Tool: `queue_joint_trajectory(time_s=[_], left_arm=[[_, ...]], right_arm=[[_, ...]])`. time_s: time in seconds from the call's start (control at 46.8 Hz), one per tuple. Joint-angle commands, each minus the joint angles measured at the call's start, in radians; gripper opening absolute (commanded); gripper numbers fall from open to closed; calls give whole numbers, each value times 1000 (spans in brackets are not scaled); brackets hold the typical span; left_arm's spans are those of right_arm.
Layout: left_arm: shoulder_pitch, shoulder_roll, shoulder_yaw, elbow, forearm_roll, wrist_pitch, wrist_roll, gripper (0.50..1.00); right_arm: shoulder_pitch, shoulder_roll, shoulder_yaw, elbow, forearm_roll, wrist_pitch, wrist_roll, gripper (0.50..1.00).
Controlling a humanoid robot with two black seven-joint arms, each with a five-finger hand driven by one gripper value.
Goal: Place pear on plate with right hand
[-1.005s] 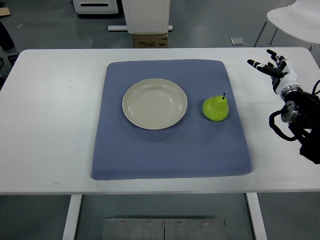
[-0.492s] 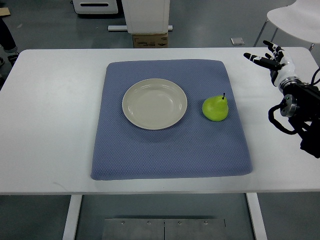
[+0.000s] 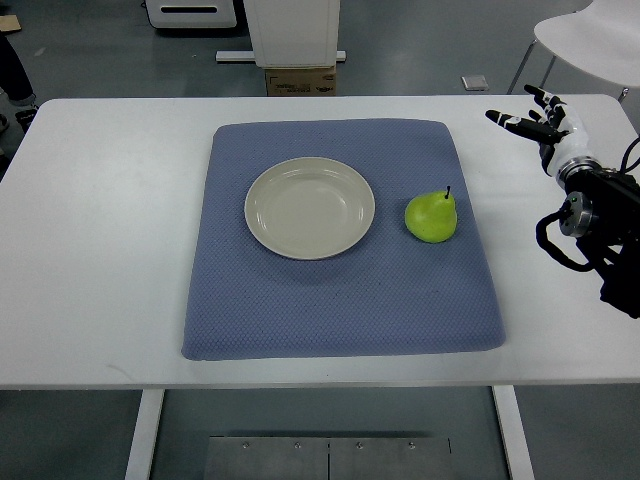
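Observation:
A green pear (image 3: 431, 216) with a dark stem lies on the right side of a blue mat (image 3: 340, 240). A cream plate (image 3: 310, 207) sits empty on the mat, left of the pear. My right hand (image 3: 537, 120) is over the white table near its far right corner, well to the right of and beyond the pear. Its fingers are spread and hold nothing. The left arm is out of view.
The white table (image 3: 100, 230) carries the mat. A white chair (image 3: 590, 40) stands beyond the far right corner. A cardboard box (image 3: 300, 78) and a white cabinet base stand on the floor behind the table.
My right hand has moved a little farther from me and slightly left, over the table's far right area. The pear and plate have not moved.

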Motion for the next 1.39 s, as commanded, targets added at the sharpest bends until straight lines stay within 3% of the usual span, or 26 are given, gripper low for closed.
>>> queue_joint_trajectory(time_s=[0.0,0.428,0.599,0.963,1.112,1.369], left_arm=[[0,0,0,0,0,0,0,1000],[0,0,0,0,0,0,0,1000],[1,0,0,0,0,0,0,1000],[0,0,0,0,0,0,0,1000],[0,0,0,0,0,0,0,1000],[0,0,0,0,0,0,0,1000]], right_arm=[[4,-1,0,0,0,0,0,1000],[1,-6,6,0,0,11,2,1000],[-11,-12,-1,2,-1,80,3,1000],[-31,-152,-67,14,-3,225,75,1000],[-42,-228,-67,74,-3,270,78,1000],[-113,-348,-81,251,-103,282,167,1000]])
